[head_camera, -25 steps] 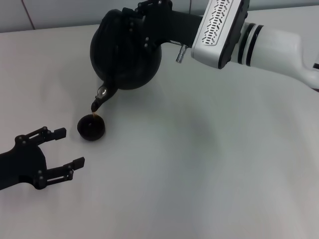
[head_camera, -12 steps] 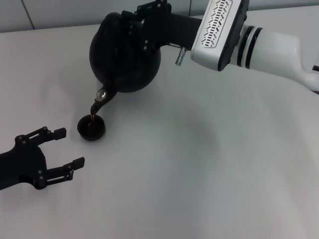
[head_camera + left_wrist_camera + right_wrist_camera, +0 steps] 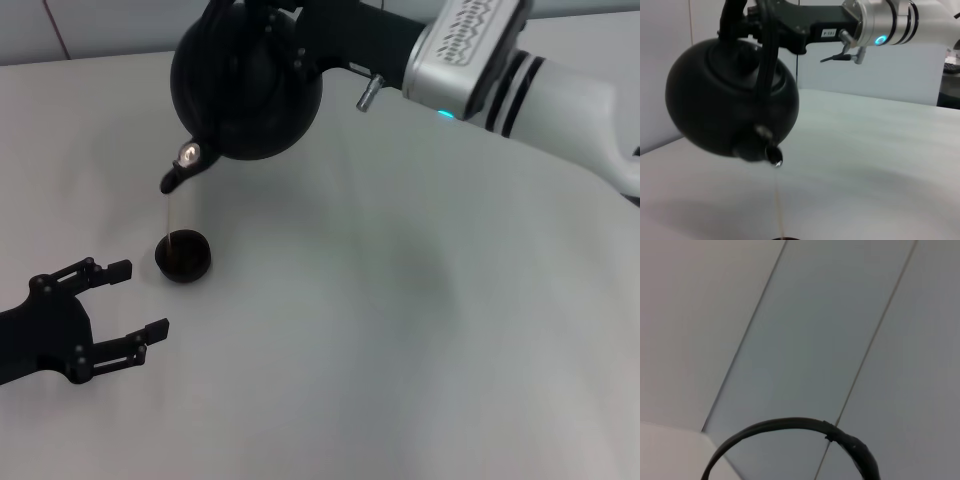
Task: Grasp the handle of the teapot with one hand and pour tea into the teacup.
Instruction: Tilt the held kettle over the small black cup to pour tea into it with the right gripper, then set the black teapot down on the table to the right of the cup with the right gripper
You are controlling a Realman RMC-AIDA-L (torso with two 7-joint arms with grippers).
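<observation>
Teapot (image 3: pixel 247 85) tilted above teacup (image 3: pixel 183 256), thin stream falling.
Right gripper (image 3: pixel 290 30) clamped on handle (image 3: pixel 790 427); left gripper (image 3: pixel 125 300) spread, beside cup.

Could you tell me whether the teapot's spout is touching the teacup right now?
Apart. The head view shows the teapot spout well above the teacup, joined only by a thin stream.

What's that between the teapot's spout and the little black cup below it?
A thin stream of tea falls from the teapot spout into the teacup; otherwise the gap is open air. Head and left wrist views show it.
</observation>
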